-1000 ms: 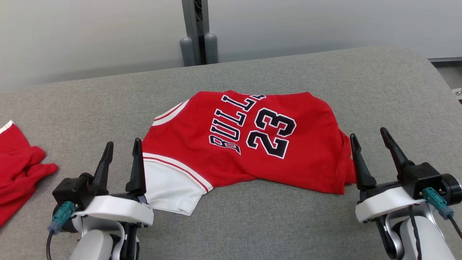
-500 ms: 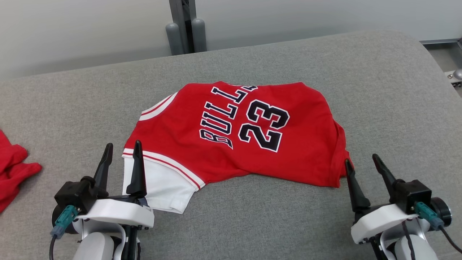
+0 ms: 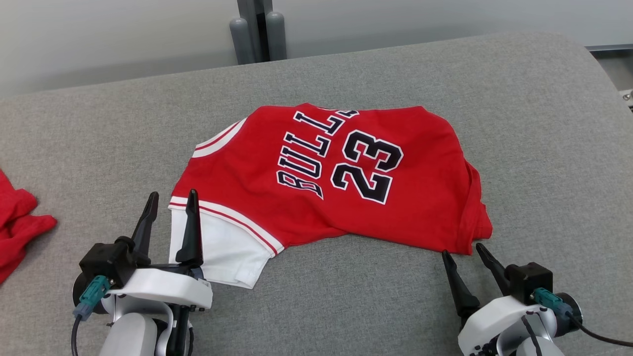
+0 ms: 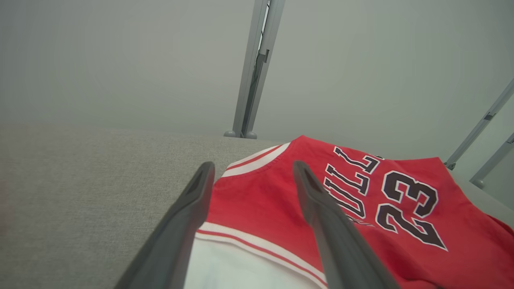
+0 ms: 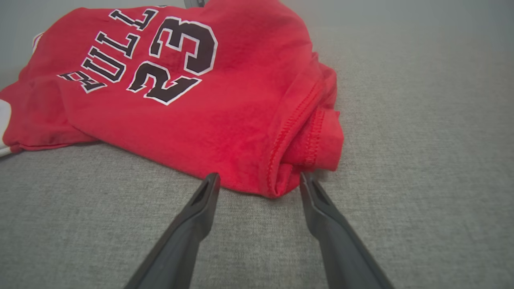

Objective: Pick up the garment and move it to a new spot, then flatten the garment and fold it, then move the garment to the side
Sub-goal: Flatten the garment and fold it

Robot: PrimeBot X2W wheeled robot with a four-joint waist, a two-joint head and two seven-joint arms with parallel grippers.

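Left claw (image 3: 172,194), its two long dark fingers spread wide and holding nothing, hovers at the near left corner of a red basketball jersey (image 3: 420,198) with black-and-white "BULLS 23" lettering. The jersey lies near the middle of a grey fabric-covered table (image 3: 346,306). Seen from the left wrist, the fingers straddle the jersey's white-trimmed edge; whether they touch the cloth cannot be told. Right claw (image 3: 461,249), equally wide and empty, sits low over the table just short of the near right corner. There the right wrist view shows stitched hems (image 5: 317,136) stacked in layers, a sign the garment is doubled over. A white fabric panel (image 3: 222,252) pokes out beneath the red at the left. By the look of it, only the right claw is lined up with a near corner so that it can pinch the cloth there, while the left stays open above the table. A second, crumpled red cloth (image 3: 20,227) rests well apart at the table's left edge, and a grey metal post (image 3: 257,29) stands behind.
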